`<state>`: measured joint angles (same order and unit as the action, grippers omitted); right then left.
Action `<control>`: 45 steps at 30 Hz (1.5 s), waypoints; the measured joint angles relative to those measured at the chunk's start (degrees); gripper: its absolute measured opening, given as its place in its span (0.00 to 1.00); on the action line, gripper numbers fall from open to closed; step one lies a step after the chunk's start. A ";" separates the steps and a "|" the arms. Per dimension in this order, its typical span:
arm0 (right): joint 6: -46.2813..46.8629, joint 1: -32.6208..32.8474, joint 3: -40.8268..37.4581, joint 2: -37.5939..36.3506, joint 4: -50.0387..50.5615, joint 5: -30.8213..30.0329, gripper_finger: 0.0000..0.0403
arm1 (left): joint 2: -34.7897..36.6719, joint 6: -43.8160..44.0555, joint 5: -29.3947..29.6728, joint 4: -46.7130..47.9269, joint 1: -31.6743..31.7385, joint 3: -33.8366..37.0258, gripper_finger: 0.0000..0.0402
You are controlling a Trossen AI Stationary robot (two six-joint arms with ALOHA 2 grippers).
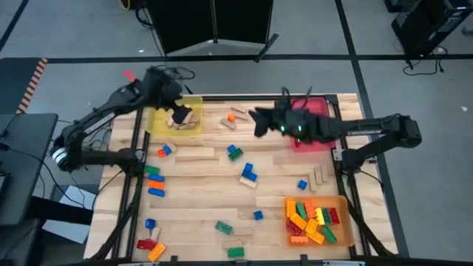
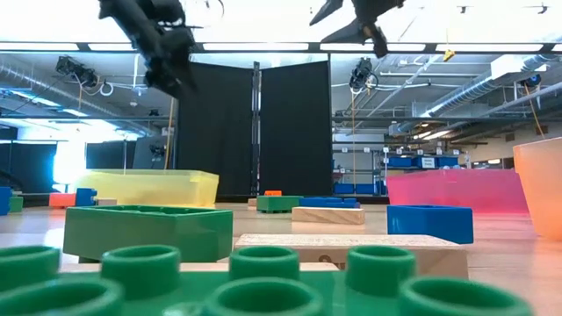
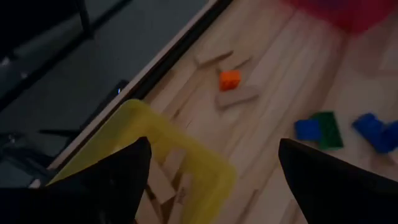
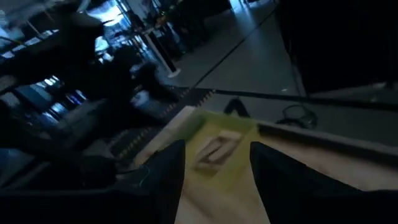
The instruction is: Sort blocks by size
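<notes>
The left gripper [image 1: 179, 112] is held wide, nothing between its fingers, above the yellow tray [image 1: 161, 123] at eleven o'clock, where tan wooden blocks [image 1: 182, 121] are lying. The right gripper [image 1: 260, 122] is raised near the red tray [image 1: 323, 140] at one o'clock, part-spread and empty. Studded bricks [image 1: 310, 222] are heaped in the orange tray [image 1: 342, 230] at five o'clock; others are scattered across the table [image 1: 199, 210].

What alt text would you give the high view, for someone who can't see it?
The open left gripper hovers over the yellow tray holding wooden blocks; the right gripper hangs mid-table. Loose blocks dot the table; an orange tray holds bricks.
</notes>
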<state>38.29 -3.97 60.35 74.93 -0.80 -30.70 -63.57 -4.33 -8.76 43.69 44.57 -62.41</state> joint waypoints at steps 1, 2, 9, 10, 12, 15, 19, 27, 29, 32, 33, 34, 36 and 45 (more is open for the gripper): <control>-1.50 -1.78 1.01 0.56 0.70 1.59 0.48 | 1.94 1.34 0.22 -0.96 -0.92 1.62 0.89; -2.93 -3.35 2.56 1.18 1.68 3.27 0.48 | 3.92 2.98 0.59 -2.08 -1.90 3.34 0.89; -18.73 -10.58 23.37 15.20 15.35 11.46 0.48 | 15.22 14.17 2.36 -10.92 -9.63 14.57 0.89; -20.46 -11.30 27.42 17.91 19.04 11.52 0.48 | 16.27 15.83 2.99 -12.07 -10.76 15.72 0.89; -23.00 -12.93 35.65 23.62 26.74 12.19 0.48 | 17.86 18.74 4.65 -14.21 -13.15 17.52 0.89; -25.07 -15.17 47.04 32.01 37.97 14.74 0.49 | 18.88 21.65 8.06 -15.89 -16.78 19.08 0.89; -26.30 -17.39 59.55 42.33 50.68 16.99 0.50 | 19.03 24.31 12.07 -15.50 -20.64 19.60 0.89; -26.90 -20.08 72.79 56.94 64.28 19.98 0.59 | 19.03 27.07 17.12 -15.41 -23.98 19.60 0.89; -26.82 -20.56 73.60 59.13 65.53 21.45 0.62 | 19.03 27.13 17.30 -15.31 -24.06 19.60 0.89; -26.42 -21.48 73.84 61.70 66.66 24.82 0.67 | 19.03 27.23 17.30 -14.96 -24.08 19.60 0.89; -26.19 -21.85 73.84 62.37 67.09 26.37 0.68 | 19.01 27.33 17.31 -14.94 -24.08 19.60 0.89; -25.65 -22.19 73.84 63.13 67.29 27.65 0.69 | 19.02 27.37 17.31 -14.96 -24.08 19.60 0.89; -24.50 -22.87 73.84 64.50 67.30 30.11 0.70 | 19.01 27.51 17.32 -14.96 -24.08 19.60 0.89; -24.86 -23.45 73.84 69.44 66.02 33.81 0.63 | 19.01 28.18 17.47 -14.98 -24.08 19.60 0.89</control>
<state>13.43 -27.42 134.19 144.37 65.21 3.11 -44.56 23.85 8.71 28.71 20.49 -42.81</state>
